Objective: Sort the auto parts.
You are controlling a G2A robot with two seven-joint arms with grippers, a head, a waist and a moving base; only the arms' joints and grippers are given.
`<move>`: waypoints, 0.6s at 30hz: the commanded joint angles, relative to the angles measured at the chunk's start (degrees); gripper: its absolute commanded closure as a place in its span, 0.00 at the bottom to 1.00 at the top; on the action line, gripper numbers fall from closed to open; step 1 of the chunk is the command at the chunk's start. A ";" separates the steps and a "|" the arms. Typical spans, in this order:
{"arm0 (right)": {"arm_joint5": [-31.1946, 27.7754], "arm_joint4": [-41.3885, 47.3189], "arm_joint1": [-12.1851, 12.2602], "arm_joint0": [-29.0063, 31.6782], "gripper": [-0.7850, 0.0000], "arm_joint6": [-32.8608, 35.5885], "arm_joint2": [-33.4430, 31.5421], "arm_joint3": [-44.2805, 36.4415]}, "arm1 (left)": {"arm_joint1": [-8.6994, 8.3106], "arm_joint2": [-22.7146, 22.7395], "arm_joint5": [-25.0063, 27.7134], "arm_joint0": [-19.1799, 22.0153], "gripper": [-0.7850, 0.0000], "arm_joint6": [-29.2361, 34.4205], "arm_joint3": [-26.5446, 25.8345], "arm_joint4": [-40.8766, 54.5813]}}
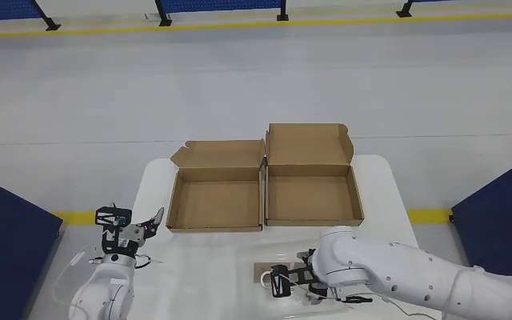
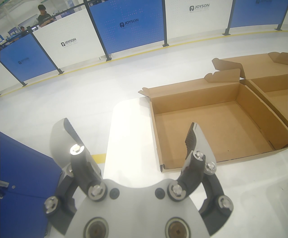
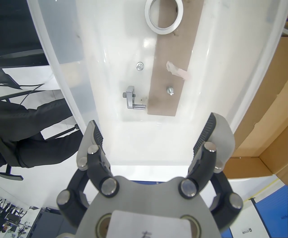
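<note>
A clear plastic tray (image 3: pixel 225 67) holds the parts: a metal ring (image 3: pixel 163 17), an L-shaped metal bracket (image 3: pixel 131 101), a small bolt and another bolt (image 3: pixel 170 90) lying on a brown cardboard strip (image 3: pixel 171 67). My right gripper (image 3: pixel 155 133) hangs open over the tray's near end, holding nothing; from above the right gripper (image 1: pixel 282 282) is at the tray (image 1: pixel 272 260) near the table's front. My left gripper (image 2: pixel 132 135) is open and empty at the table's left edge, beside the left box; the left gripper (image 1: pixel 136 220) appears there from above.
Two open cardboard boxes, the left box (image 1: pixel 216 202) and the right box (image 1: pixel 312 196), sit side by side at the table's back, both empty. The left box (image 2: pixel 213 126) lies just ahead of my left gripper. The white table (image 1: pixel 200 264) has bare surface between the arms.
</note>
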State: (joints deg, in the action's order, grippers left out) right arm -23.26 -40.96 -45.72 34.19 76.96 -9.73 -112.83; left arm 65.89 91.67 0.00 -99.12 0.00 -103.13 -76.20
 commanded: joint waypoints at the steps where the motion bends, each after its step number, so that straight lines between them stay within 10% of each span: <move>1: 0.47 -0.41 -0.28 0.75 0.00 0.40 -0.01 0.46 | 0.00 0.00 0.00 0.00 0.00 0.00 0.00 0.00; 18: -3.06 -4.27 -1.43 3.61 0.00 -1.93 -0.18 3.01 | 0.00 0.00 0.00 0.00 0.00 0.00 0.00 0.00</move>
State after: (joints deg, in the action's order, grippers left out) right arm -26.23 -45.28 -47.05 37.66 75.27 -9.85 -110.17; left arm 65.89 91.67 0.00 -99.12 0.00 -103.13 -76.20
